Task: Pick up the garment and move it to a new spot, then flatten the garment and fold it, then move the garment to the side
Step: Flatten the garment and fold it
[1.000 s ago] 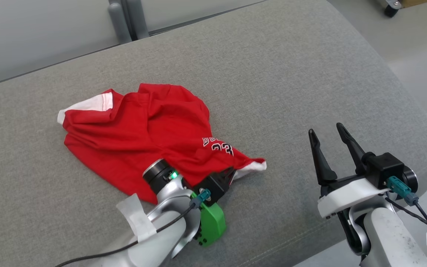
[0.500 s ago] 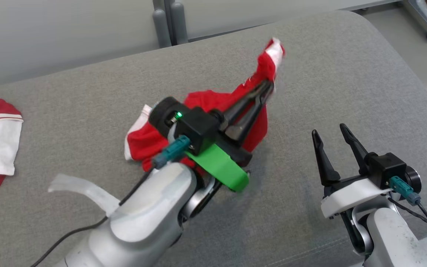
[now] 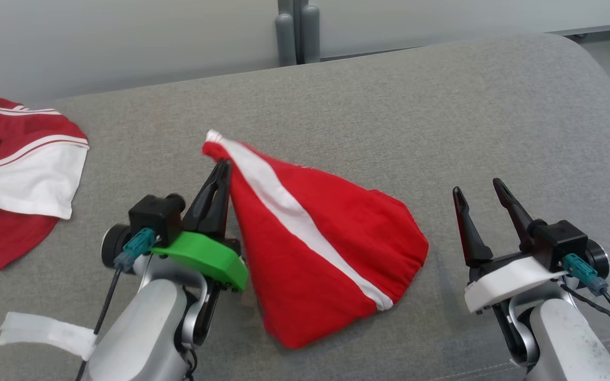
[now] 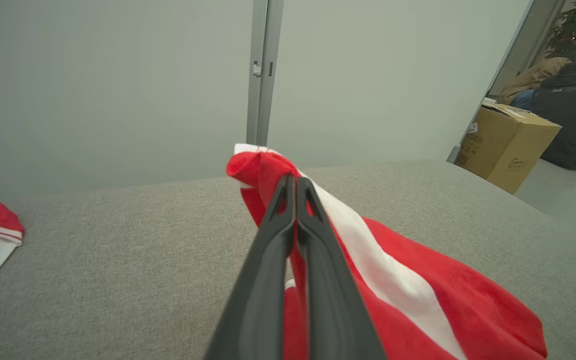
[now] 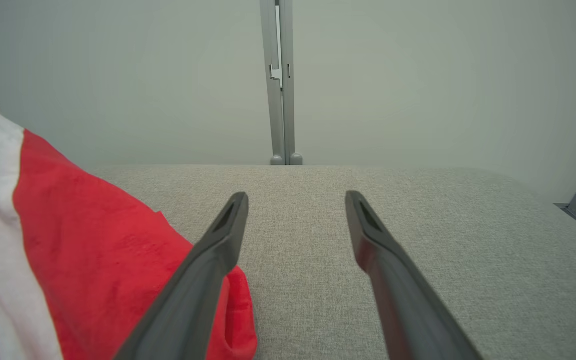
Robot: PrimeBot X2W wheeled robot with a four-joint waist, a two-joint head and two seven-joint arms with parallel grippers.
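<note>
Firmly clamped on a white-trimmed corner, the left gripper holds up the red-and-white fabric garment, draped below its jaws onto the grey upholstered cushion; the right gripper, jaws apart alongside, should likely take a second corner for flattening.

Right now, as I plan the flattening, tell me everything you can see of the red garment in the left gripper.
The red garment is soft cloth with one broad white stripe, drawn into a cone. The left gripper pinches its raised corner with shut fingers; its wide end rests on the grey cushion.
</note>
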